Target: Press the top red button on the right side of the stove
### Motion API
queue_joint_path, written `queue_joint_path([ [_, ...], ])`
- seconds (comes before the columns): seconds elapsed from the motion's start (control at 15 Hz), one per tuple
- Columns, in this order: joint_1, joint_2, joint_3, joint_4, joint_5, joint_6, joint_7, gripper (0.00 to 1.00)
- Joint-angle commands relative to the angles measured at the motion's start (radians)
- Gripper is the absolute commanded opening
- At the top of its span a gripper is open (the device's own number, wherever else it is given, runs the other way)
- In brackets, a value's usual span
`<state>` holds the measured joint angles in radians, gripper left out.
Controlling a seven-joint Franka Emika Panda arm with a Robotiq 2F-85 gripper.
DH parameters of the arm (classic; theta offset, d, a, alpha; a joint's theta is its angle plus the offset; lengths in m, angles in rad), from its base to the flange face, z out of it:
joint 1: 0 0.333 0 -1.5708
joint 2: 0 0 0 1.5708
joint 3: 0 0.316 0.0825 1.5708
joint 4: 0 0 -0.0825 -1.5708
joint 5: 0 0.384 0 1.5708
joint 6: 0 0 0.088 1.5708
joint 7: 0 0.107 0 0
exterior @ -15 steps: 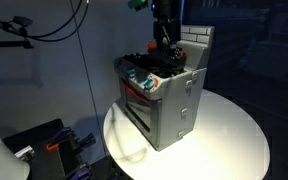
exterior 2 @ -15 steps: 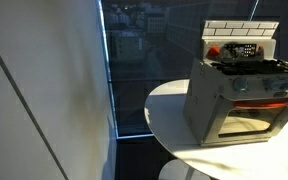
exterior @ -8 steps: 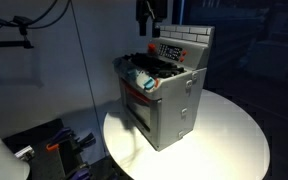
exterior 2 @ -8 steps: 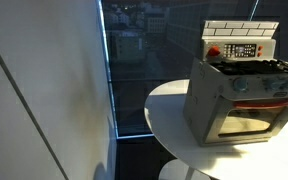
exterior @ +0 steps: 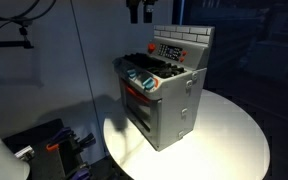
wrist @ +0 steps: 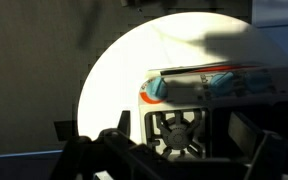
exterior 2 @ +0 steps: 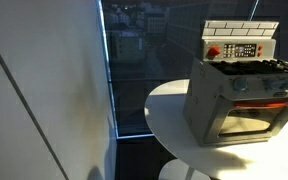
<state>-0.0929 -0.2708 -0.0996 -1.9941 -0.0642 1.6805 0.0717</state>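
Note:
The small grey stove stands on a round white table and shows in both exterior views. Its brick-pattern back panel carries a dark control strip with a red button at one end. My gripper hangs well above the stove at the frame's top edge, fingers apart and empty. In the wrist view I look down on the black burner and the teal knobs, with my fingers spread on either side at the bottom.
The table's edge lies close around the stove. A white wall panel and a dark window stand beside it. Cables hang at the upper left and gear lies at the lower left.
My gripper has risen from the stove's back panel, up and away, until it sits at the top edge of the exterior view. The stove has not moved.

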Motion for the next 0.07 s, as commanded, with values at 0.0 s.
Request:
queue_joint_path([
  [0.0,-0.004,0.003,0.003,0.003,0.001,-0.002,-0.001,1.0],
])
